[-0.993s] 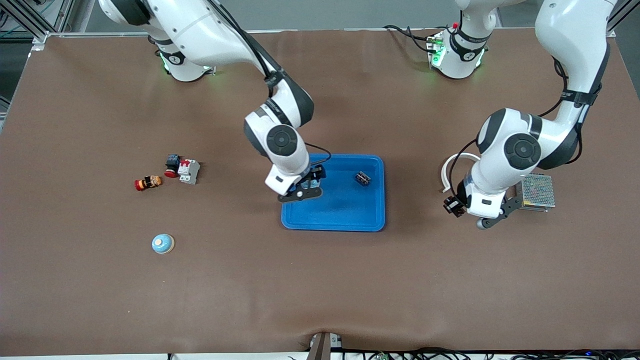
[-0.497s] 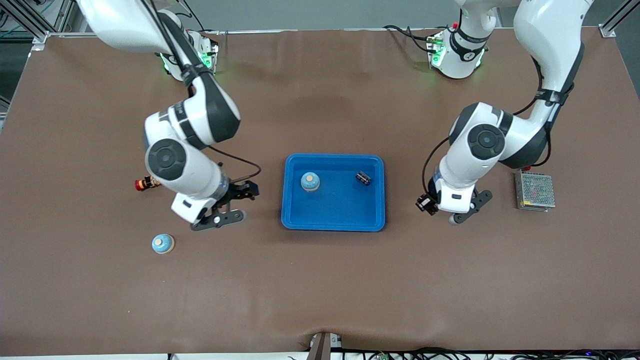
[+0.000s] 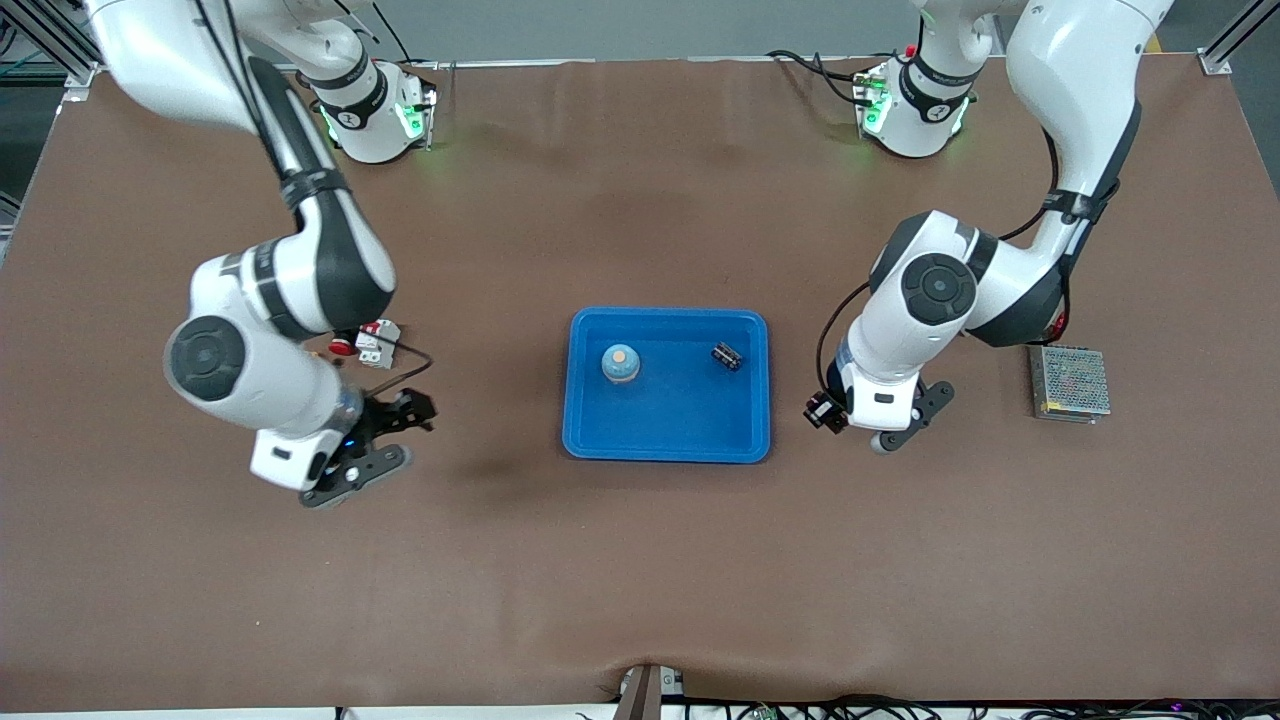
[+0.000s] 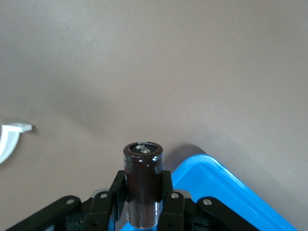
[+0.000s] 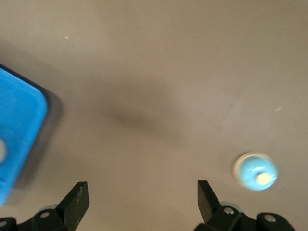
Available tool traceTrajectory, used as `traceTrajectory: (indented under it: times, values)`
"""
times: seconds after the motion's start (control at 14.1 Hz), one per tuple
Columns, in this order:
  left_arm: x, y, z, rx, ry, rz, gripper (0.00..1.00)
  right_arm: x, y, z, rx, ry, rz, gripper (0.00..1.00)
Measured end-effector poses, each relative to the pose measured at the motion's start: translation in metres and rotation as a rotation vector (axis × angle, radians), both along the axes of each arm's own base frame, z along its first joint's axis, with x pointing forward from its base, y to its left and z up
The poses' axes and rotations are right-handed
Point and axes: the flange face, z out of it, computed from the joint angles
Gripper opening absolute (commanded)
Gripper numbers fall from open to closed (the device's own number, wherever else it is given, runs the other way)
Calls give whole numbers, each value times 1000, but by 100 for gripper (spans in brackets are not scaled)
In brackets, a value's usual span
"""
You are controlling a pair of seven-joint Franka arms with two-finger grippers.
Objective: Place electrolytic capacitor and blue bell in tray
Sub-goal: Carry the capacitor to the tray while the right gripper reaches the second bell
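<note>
on the brown tabletop (image 3: pixel 640 580), the left claw (image 3: pixel 880 432), clamped on the electrolytic capacitor (image 4: pixel 143 185), should clear the tray (image 3: pixel 665 445) rim before release, while the right claw (image 3: pixel 372 445) is moving, fingers apart.

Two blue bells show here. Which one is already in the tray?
The blue bell standing in the tray, toward its right-arm end. The other bell sits on the bare table outside it, near the open right gripper.

Blue bell (image 3: pixel 620 363) and small dark capacitor (image 3: pixel 727 356) in blue tray (image 3: pixel 668 442).
</note>
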Motion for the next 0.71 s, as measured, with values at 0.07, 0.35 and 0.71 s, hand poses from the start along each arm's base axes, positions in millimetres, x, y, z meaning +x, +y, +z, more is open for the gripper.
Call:
traceTrajectory:
  times: [0.07,0.35,0.71]
  values:
    - [0,-6,-1,-4,2,7,0,7,-18,-7,1,-18,65,100]
    - [2,-14,-7,-14,11,23,0,26,-67,-49,-6,-71,267,100]
    - [-7,-59,-12,-43,24,85,0,29,-77,-80,-118,-53,482,100]
